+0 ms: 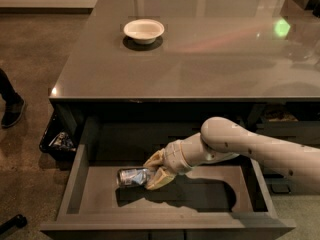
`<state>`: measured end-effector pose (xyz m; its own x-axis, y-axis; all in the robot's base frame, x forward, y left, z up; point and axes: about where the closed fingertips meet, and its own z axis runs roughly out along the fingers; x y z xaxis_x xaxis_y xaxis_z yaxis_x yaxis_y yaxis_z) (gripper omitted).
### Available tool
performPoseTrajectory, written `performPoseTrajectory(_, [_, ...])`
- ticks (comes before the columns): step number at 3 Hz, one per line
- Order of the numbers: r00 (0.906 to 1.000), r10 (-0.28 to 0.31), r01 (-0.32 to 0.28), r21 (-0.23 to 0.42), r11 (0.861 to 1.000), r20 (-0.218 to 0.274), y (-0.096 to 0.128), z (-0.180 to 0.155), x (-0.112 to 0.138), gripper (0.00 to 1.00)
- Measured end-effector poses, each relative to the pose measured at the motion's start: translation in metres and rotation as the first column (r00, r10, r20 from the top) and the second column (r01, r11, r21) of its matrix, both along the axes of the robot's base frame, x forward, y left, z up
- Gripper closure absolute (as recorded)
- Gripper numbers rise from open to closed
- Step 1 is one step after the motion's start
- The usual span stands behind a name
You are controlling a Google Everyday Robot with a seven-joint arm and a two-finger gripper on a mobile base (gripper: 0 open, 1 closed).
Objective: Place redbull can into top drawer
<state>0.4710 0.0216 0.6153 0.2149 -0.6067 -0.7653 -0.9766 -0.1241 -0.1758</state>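
Observation:
The redbull can [131,177] is a shiny silver-and-blue can lying on its side on the flat grey bottom of the open top drawer [205,194], left of the middle. My gripper [154,172] comes in from the right on a pale arm [250,146]. Its tan fingers [161,178] sit around the can's right end, one above and one below, shut on it. The can rests on or just above the drawer floor; I cannot tell which.
A white bowl [144,30] stands on the grey countertop [200,59] at the back left. A dark bin [59,141] with litter sits left of the drawer. A person's shoe [12,109] shows at the left edge. The drawer's thick front panel [165,230] runs along the bottom.

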Motion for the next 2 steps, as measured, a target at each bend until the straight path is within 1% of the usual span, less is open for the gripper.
performPoseTrajectory(1, [1.0, 0.001, -0.001, 0.001, 1.0, -0.002, 0.0004, -0.0011, -0.0003, 0.81])
performPoseTrajectory(2, [1.0, 0.001, -0.001, 0.001, 1.0, -0.002, 0.0004, -0.0011, -0.0003, 0.58])
